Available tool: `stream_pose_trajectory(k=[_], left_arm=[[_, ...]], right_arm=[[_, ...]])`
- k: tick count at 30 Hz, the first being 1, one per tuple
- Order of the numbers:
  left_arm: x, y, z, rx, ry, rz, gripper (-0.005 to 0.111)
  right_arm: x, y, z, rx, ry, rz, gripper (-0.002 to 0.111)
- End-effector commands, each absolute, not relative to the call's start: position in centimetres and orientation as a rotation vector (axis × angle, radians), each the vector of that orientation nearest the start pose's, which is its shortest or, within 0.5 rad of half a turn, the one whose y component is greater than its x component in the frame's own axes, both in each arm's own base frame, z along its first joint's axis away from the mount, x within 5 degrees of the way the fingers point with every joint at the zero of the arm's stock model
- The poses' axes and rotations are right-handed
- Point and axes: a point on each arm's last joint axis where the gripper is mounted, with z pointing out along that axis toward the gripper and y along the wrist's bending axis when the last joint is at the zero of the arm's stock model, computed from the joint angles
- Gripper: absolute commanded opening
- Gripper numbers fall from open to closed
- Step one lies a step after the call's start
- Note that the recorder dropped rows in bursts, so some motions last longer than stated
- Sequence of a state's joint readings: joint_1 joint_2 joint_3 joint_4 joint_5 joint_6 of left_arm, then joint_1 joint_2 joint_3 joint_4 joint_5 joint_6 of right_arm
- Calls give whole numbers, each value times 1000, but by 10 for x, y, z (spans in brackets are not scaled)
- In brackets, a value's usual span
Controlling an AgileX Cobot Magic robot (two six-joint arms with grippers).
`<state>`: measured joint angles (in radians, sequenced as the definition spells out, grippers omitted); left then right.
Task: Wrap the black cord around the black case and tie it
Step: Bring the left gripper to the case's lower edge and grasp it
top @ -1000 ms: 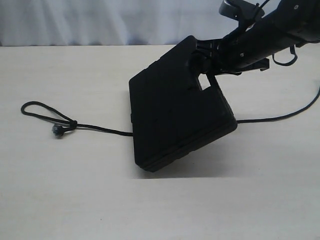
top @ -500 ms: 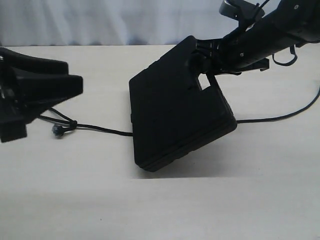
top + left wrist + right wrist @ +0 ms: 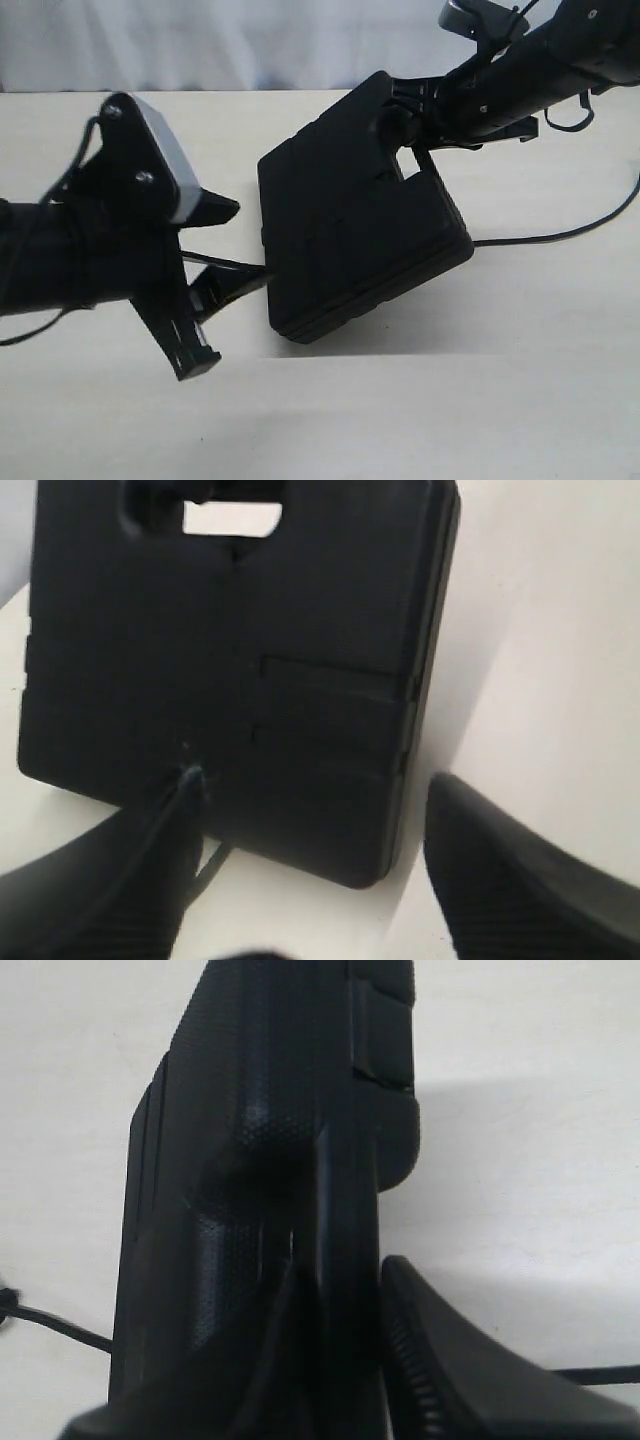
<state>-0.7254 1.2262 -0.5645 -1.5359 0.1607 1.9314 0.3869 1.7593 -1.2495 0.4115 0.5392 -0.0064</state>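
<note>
The black case [image 3: 350,230] is tilted, its far handle end lifted and its near edge on the table. My right gripper [image 3: 405,125] is shut on the handle bar beside the slot; in the right wrist view the right gripper [image 3: 350,1360] clamps the black case [image 3: 260,1110] edge-on. My left gripper [image 3: 250,243] stands open right by the case's left edge. In its wrist view the left gripper [image 3: 310,820] frames the near corner of the black case [image 3: 220,680], nothing pinched. The black cord [image 3: 228,263] runs under the case; more black cord [image 3: 540,238] trails out to the right. Its looped end is hidden by the left arm.
The left arm [image 3: 90,250] with its grey wrist camera fills the left of the table [image 3: 400,420]. The right arm [image 3: 540,70] reaches in from the upper right. A pale curtain [image 3: 250,40] closes off the back.
The left arm swept in from the left over the cord's looped end and now sits by the case's left edge with wider jaws. Case and right arm stayed still.
</note>
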Motion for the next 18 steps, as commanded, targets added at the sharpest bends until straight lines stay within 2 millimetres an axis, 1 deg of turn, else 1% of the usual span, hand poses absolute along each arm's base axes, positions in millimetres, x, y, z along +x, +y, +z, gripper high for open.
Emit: stream_pose_trajectory(k=[1, 4, 7, 12, 15, 18], left_arm=[[170, -188, 227, 1277, 1792, -322, 66], [176, -202, 221, 1303, 1806, -293, 68], [183, -214, 210, 1337, 1828, -259, 68], [187, -236, 187, 1502, 1797, -238, 68], [188, -247, 183, 1536, 1783, -247, 68], [184, -254, 187, 1562, 1757, -331, 67]], right_arm=[[350, 163, 255, -71, 2475, 601, 4], [349, 163, 255, -55, 2481, 621, 4], [349, 164, 255, -53, 2483, 625, 4], [349, 164, 255, -54, 2488, 625, 4], [349, 164, 255, -54, 2488, 625, 4], [349, 164, 255, -54, 2488, 625, 4]])
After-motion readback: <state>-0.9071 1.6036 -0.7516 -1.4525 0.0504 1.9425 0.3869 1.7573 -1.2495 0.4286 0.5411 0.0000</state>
